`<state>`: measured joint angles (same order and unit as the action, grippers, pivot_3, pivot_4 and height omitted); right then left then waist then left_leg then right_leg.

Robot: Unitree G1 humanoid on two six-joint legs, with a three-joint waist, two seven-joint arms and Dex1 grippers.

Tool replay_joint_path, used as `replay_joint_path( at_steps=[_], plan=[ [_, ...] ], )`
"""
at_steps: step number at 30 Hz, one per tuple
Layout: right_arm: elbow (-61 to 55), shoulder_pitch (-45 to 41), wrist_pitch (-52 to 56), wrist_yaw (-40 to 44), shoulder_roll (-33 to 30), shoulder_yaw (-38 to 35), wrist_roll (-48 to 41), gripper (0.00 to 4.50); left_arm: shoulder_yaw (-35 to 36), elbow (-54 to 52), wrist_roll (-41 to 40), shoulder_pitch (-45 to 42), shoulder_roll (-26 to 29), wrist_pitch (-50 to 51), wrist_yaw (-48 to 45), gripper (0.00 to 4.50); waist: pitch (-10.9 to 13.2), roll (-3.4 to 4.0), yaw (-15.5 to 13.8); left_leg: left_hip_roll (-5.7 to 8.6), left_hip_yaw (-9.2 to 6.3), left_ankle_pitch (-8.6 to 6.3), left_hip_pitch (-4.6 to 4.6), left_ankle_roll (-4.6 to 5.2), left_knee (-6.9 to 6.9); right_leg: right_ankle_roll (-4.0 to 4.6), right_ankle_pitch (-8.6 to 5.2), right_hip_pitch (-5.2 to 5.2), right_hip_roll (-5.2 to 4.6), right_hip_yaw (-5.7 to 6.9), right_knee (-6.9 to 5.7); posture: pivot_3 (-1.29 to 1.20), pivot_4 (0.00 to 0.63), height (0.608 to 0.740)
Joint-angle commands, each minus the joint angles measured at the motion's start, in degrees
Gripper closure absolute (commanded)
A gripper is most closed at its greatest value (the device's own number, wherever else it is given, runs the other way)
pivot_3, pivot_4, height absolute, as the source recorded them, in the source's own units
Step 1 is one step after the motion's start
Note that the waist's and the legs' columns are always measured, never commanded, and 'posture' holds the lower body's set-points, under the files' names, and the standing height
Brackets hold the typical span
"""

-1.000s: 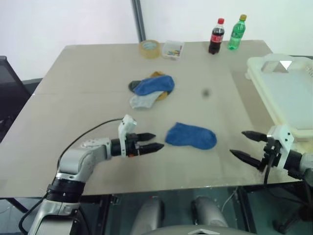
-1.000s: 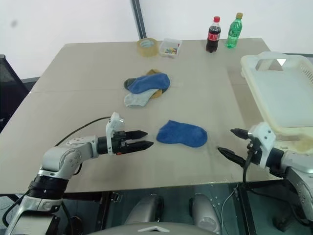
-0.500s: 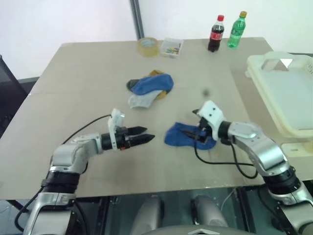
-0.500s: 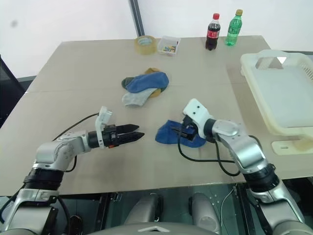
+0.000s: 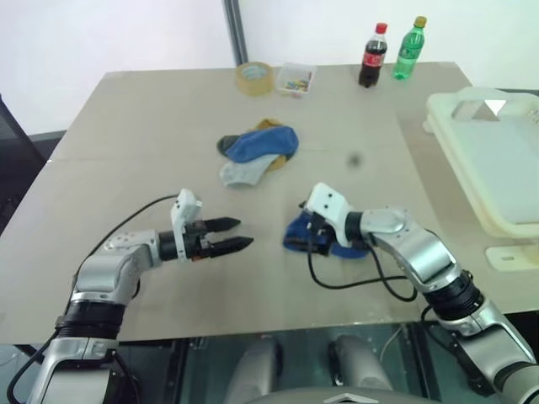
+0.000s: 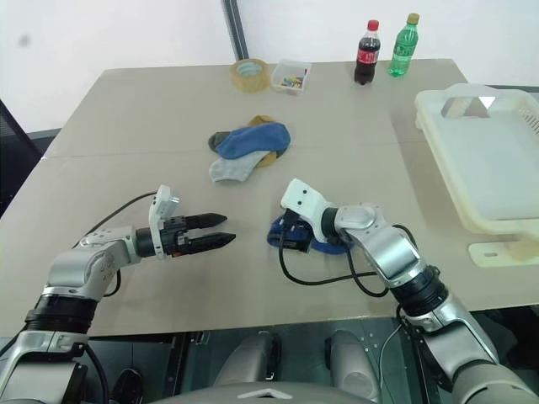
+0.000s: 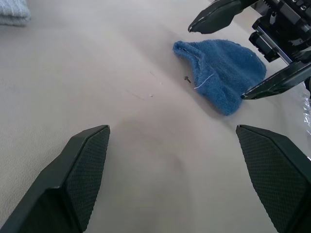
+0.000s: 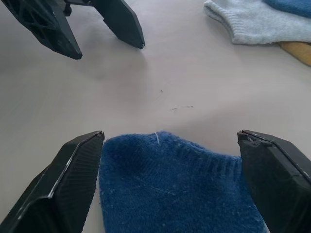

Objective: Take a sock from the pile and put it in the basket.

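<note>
Head stereo looks down over table (image 5: pixel 126 118); wrist views face each other, sharing blue sock (image 7: pixel 223 77).

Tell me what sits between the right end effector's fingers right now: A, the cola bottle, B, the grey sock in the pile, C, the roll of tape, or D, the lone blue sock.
D: the right end effector straddles the lone blue sock with its fingers spread to either side.

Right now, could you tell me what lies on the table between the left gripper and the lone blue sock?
Nothing: between the left gripper and the blue sock there is only bare table, as the left wrist view shows best.
</note>
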<state>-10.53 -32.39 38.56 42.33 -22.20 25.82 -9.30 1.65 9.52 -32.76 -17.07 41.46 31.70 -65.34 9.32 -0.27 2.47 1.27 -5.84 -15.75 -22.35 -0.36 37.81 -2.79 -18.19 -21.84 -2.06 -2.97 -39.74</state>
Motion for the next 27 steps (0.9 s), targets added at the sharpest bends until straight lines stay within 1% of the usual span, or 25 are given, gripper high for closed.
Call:
replay_joint_path(
  at_steps=[1,2,3,5,7,8,9,12,17,22,24,26,27],
  plan=[
    [1.39,-1.68,0.53,2.25,-0.07,1.75,0.99,0.85,0.54,0.75,1.92,1.49,0.16,0.36,1.19,0.0,0.0,0.0,0.03,0.01,0.0,0.0,0.0,0.0,0.0,0.0,0.0,0.0,0.0,0.0,-0.01,0.0,0.15,0.74],
    [2.18,-1.73,0.1,2.44,-0.16,2.15,1.55,1.58,0.53,0.72,1.97,1.61,0.1,0.3,1.22,0.0,0.0,0.0,0.02,0.01,0.0,0.0,0.0,0.0,0.0,0.0,0.0,0.0,0.0,0.0,-0.01,0.0,0.15,0.74],
    [2.76,-1.7,-0.42,2.46,-0.13,2.3,1.92,1.94,0.53,0.65,2.0,1.72,0.05,0.3,1.3,0.0,0.0,0.0,-0.01,0.01,0.0,0.0,0.0,0.0,0.0,0.0,0.0,0.0,0.0,0.01,-0.01,0.0,0.15,0.74],
    [3.14,-1.69,-0.94,2.56,0.23,2.07,2.2,2.8,0.6,0.55,2.05,1.9,0.02,0.3,1.48,0.0,0.0,0.0,0.0,0.02,0.0,0.01,0.0,-0.01,0.0,0.0,0.0,0.0,0.0,0.01,0.0,0.0,0.15,0.74],
    [3.22,-1.72,-0.97,2.55,0.79,1.62,2.2,3.79,0.68,0.78,2.17,1.96,0.03,0.3,1.69,0.0,0.0,0.0,0.01,0.02,0.0,0.01,0.0,-0.01,0.0,0.0,0.0,0.0,0.0,0.01,0.0,0.0,0.15,0.74],
    [3.32,-1.74,-1.05,2.55,0.91,1.55,2.3,4.17,0.67,0.93,2.28,1.96,0.03,0.23,1.79,0.0,0.0,0.0,0.01,0.02,0.0,0.01,0.0,-0.01,0.0,0.0,0.0,0.0,0.0,0.01,0.0,0.0,0.15,0.74],
    [3.43,-1.77,-1.27,2.5,0.94,1.5,2.46,4.35,0.62,1.05,2.41,1.96,-0.01,0.15,1.86,0.0,0.0,0.0,0.02,0.02,0.0,0.01,0.0,-0.01,0.0,0.0,0.0,0.0,0.0,0.01,-0.01,0.0,0.15,0.74],
    [3.34,-2.37,-1.44,2.35,1.33,0.83,2.45,4.35,0.56,1.12,2.54,1.92,-0.19,0.16,1.93,0.0,0.0,0.0,0.01,0.02,0.0,0.01,0.01,-0.01,0.0,0.0,0.0,0.0,0.0,0.01,-0.03,0.0,0.15,0.74],
    [1.85,-5.13,-1.35,2.45,2.77,-2.84,0.03,4.35,0.26,1.64,2.72,1.46,-0.91,-0.01,1.98,0.0,0.0,0.01,-0.03,0.02,0.0,0.02,0.02,-0.03,0.01,0.0,0.0,0.0,0.0,0.02,-0.05,0.0,0.15,0.74],
    [-0.68,-9.62,-1.0,-0.11,11.4,-12.64,-8.96,4.35,0.02,2.33,3.03,0.81,-1.49,-0.34,1.37,0.0,0.01,0.02,-0.06,0.02,-0.05,0.04,0.04,-0.06,0.01,0.01,0.01,0.01,0.0,0.05,-0.09,0.0,0.15,0.74],
    [-2.49,-11.06,2.15,-2.15,14.36,-18.14,-14.14,4.35,-0.07,2.81,3.23,0.36,-1.63,-0.48,1.11,0.0,0.01,0.04,-0.1,0.01,-0.15,0.07,0.02,-0.12,0.0,0.02,0.02,0.01,0.0,0.12,-0.11,0.0,0.15,0.74],
    [-3.98,-10.56,3.71,-3.37,14.1,-21.58,-16.38,4.35,-0.16,3.14,3.36,0.06,-1.71,-0.58,0.88,0.0,-0.02,-0.01,-0.46,0.02,-0.24,0.09,0.01,-0.14,0.0,0.03,0.02,0.02,-0.02,0.18,-0.09,0.0,0.15,0.74],
    [-4.53,-9.28,3.8,-3.37,12.9,-22.55,-16.71,4.35,-0.25,3.26,3.44,-0.02,-1.73,-0.66,0.78,0.0,-0.04,-0.04,-0.49,0.07,-0.35,0.09,0.01,-0.15,0.01,0.04,0.02,0.06,-0.07,0.27,-0.03,0.0,0.15,0.74]
  ],
)
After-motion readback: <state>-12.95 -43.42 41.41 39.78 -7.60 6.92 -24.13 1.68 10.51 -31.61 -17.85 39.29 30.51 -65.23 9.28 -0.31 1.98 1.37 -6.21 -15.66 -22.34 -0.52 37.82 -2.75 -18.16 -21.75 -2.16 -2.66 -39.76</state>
